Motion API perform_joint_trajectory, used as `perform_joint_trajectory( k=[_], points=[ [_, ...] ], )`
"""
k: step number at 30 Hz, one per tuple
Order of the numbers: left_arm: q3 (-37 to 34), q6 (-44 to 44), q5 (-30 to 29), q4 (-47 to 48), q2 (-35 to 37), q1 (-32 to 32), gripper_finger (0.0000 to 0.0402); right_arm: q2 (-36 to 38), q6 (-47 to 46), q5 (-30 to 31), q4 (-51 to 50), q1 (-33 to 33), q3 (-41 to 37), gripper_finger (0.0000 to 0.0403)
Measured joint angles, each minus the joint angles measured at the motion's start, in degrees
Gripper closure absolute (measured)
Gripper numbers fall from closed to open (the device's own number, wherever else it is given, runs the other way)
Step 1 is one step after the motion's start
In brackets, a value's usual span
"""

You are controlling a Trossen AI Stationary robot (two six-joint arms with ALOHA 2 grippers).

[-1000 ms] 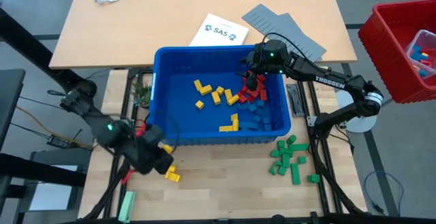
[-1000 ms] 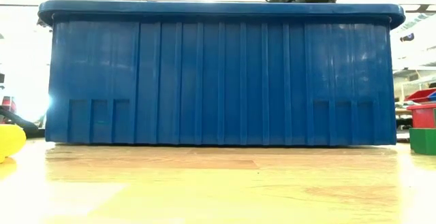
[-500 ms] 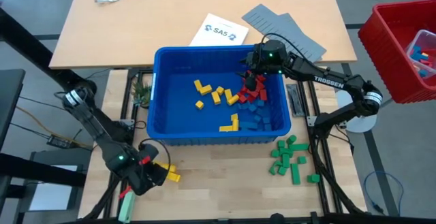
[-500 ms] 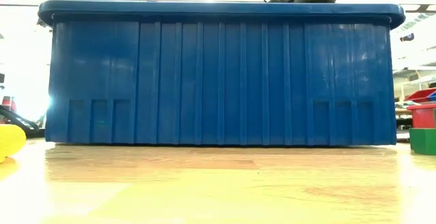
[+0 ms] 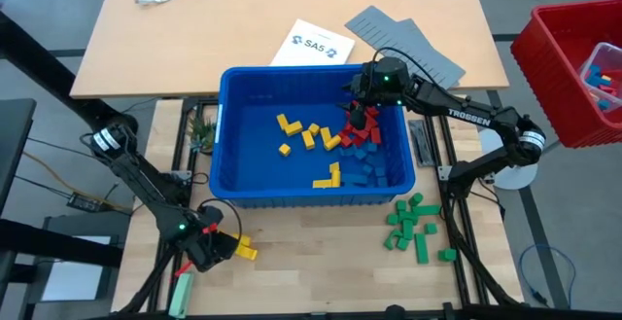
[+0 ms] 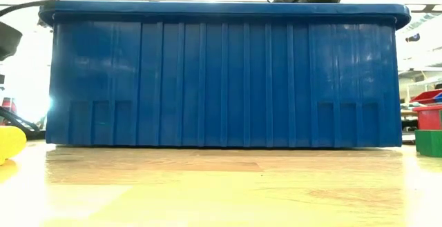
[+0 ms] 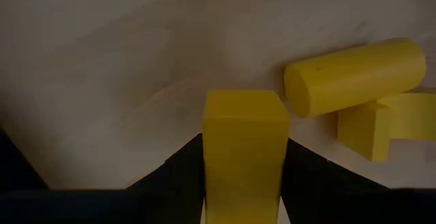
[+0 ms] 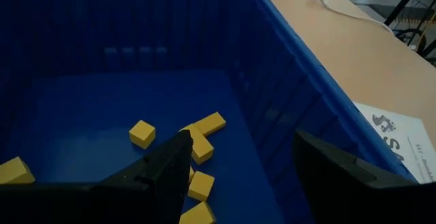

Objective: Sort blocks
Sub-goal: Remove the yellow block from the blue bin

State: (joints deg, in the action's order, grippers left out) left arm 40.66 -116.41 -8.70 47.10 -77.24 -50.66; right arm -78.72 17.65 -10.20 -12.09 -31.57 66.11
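One yellow block (image 7: 244, 149) sits clamped between the fingers of the left gripper (image 5: 222, 247), far end down at the wooden table (image 7: 102, 81). Over the last second the left arm has swung down and toward the table's front-left edge, and it now sits beside the small yellow pile (image 5: 245, 251) outside the blue bin (image 5: 216, 135). My read: this is a yellow drop-off about to finish, with release next.

Right gripper (image 5: 358, 121) hasn't moved. It hangs inside the bin over the red blocks (image 5: 362, 140), jaws spread and empty. It likely picks red next.

Green blocks (image 5: 413, 225) are already sorted out on the table front-right. Yellow blocks (image 5: 306, 135) and blue blocks (image 5: 374, 172) are left in the bin, so the job is far from done.

View differences:
- Left wrist view shows the grip itself, plus a yellow cylinder (image 7: 354, 74) and an L-shaped yellow piece (image 7: 381, 132) just beside the held block. From above, the arm covers most of that.
- Right wrist view confirms nothing between those jaws.
- Low view gives only the bin wall, a yellow blob at its left edge and a green block (image 6: 428, 143) at its right. No bin contents are visible there.
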Motion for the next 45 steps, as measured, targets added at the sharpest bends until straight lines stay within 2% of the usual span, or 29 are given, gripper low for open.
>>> perform_joint_trajectory(
  k=[9,11,14,19,23,28,30,32,36,39,42,45],
  points=[
    [0.1,-2.4,0.4,0.7,1.6,0.0,0.0185,0.0,0.0,0.0,2.6,0.0,0.0,0.0165],
    [1.9,-2.3,-1.4,1.8,3.0,0.0,0.0175,0.0,0.0,0.0,2.9,0.0,0.0,0.0165],
    [7.9,-1.0,-7.8,6.0,5.9,-0.4,0.0168,0.0,0.4,0.0,3.1,0.0,0.0,0.0165],
    [22.8,0.0,-10.7,18.4,8.9,1.0,0.0171,0.0,3.6,0.0,3.8,-0.1,0.0,0.0165],
    [34.9,4.0,-24.2,25.0,9.4,2.7,0.0172,0.0,3.9,0.0,6.4,-0.1,0.0,0.0165],
    [45.1,20.4,-43.5,28.1,9.5,8.1,0.0172,0.0,4.0,0.0,7.5,-0.1,0.0,0.0165],
    [47.6,28.0,-48.0,28.2,9.5,12.0,0.0172,0.0,4.0,0.0,7.5,-0.1,0.0,0.0165],
    [49.1,35.4,-50.1,27.9,9.5,16.7,0.0172,0.0,4.0,0.0,7.7,-0.1,0.0,0.0165],
    [49.9,50.7,-50.0,25.4,9.4,27.3,0.0172,0.0,3.4,0.0,7.6,-0.1,0.0,0.0165],
    [50.0,66.3,-48.1,19.2,9.2,35.5,0.0172,0.0,3.4,0.0,7.6,-0.1,0.0,0.0165],
    [50.0,83.1,-44.7,9.8,8.1,43.7,0.0172,0.0,3.2,0.0,7.6,-0.1,0.0,0.0165],
    [50.0,95.1,-37.8,1.4,6.1,52.1,0.0172,0.0,2.9,0.0,7.6,-0.1,0.0,0.0165]
  ],
)
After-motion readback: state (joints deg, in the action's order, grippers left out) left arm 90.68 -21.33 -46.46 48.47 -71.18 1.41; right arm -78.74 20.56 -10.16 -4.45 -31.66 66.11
